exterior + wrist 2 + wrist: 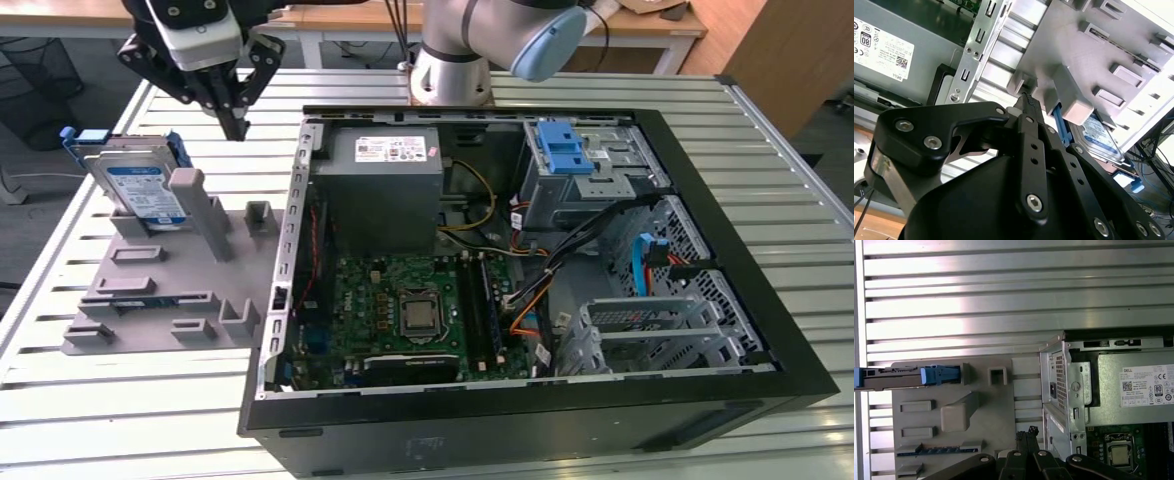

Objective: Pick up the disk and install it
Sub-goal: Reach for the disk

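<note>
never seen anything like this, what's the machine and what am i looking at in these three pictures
It is one robot arm with a black gripper at its end. The exterior view comes from a camera off the arm; both wrist views come from cameras riding near the gripper. On the slatted metal table lie an open computer case and a gray holder plate. The disk, silver in a blue frame, stands on edge in that plate. The gripper hangs above the plate near the disk, shut, holding nothing.
</note>
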`<state>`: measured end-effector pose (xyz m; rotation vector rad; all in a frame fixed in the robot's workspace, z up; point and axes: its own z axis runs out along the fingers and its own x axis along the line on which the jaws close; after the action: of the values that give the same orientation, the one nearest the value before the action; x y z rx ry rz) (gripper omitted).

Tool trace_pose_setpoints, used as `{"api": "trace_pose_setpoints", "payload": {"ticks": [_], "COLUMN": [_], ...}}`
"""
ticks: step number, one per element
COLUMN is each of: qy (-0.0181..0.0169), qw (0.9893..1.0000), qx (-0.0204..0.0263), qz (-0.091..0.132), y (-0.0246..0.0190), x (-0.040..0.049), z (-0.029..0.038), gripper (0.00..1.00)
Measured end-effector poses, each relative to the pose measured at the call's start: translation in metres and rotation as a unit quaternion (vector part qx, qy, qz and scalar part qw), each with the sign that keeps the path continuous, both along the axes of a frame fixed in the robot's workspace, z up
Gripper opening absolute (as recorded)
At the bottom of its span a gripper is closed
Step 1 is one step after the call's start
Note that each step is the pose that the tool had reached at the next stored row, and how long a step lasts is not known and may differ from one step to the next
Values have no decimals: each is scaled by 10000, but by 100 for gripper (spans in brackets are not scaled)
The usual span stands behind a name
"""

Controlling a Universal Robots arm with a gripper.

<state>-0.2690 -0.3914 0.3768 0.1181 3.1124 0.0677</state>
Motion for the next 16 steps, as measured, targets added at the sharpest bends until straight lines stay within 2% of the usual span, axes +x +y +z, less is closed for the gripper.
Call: {"api": "trace_pose_setpoints", "payload": {"ticks": [9, 16], "qy": [0, 1], "qw": [10000, 10000], "qx": [0, 0], "qz": [0, 0], "y": [1, 14], "x": [-25, -138], "z": [-5, -13], "gripper": [11, 11]}}
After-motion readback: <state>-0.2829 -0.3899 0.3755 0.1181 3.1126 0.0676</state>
